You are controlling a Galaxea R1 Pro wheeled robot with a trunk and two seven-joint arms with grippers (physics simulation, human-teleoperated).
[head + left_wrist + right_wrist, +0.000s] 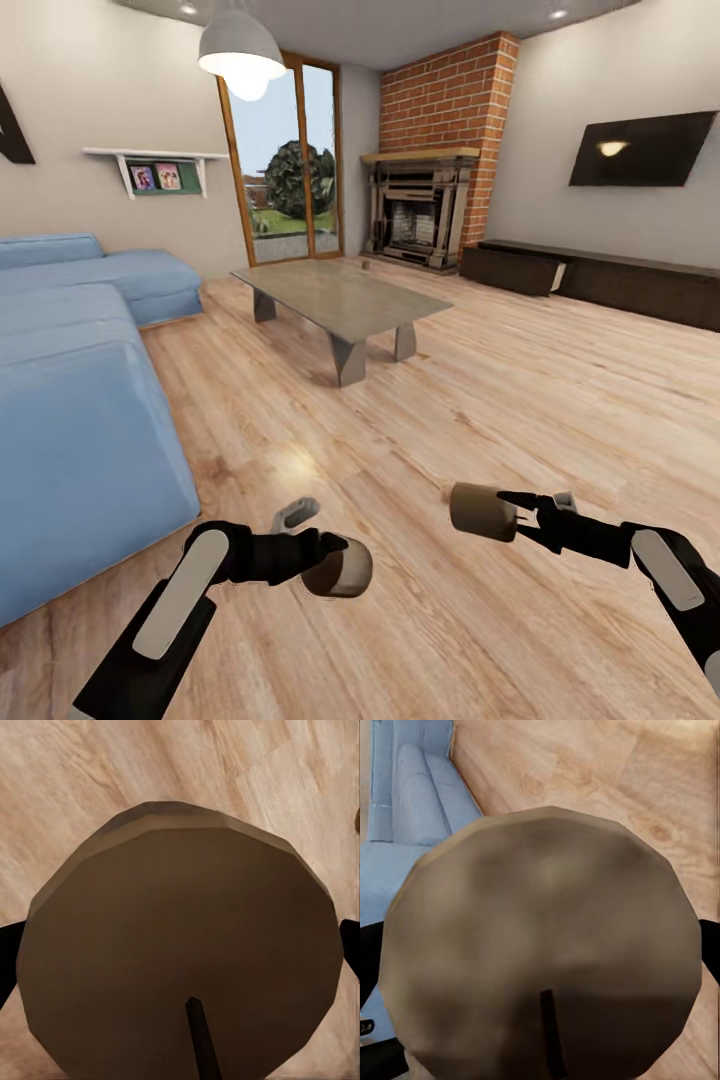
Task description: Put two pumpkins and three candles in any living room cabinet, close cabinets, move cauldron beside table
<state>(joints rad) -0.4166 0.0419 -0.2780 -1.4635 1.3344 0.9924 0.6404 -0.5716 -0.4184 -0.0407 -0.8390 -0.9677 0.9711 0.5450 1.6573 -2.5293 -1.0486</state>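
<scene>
A living room rendered in smooth, simple surfaces. The floor (480,420) is pale wood planks with a light sheen. In the head view, two black robot arms with pale grey panels reach forward low in the scene.

The left tool (345,568) is clamped on a candle (340,570), a stubby brown-tan lump with a rounded, faceted end, held well above the floor. In the left wrist view this candle (180,952) appears as a broad many-sided disc with a thin dark wick, and a black fingertip (9,960) presses in at each edge.

The right tool (515,515) is clamped on a second candle (482,511), a short tan cylinder with a blunt rounded face, pointing toward the left arm. In the right wrist view it (540,945) looks mottled beige, again faceted, with a dark wick.

A large blue sofa (70,400) with soft matte cushions fills the left side. Farther ahead stands a low grey tabletop (340,295) on angled slab legs. Behind it are a tall glass door (290,160) with a wood frame and a red-brick fireplace (430,190) with a stone surround. Along the right wall runs the cabinet (600,278), long, low and dark brown; one drawer near its left end stands slightly out, showing a pale edge. A black flat screen (640,150) hangs above it, and a white dome lamp (240,50) hangs from the ceiling.
</scene>
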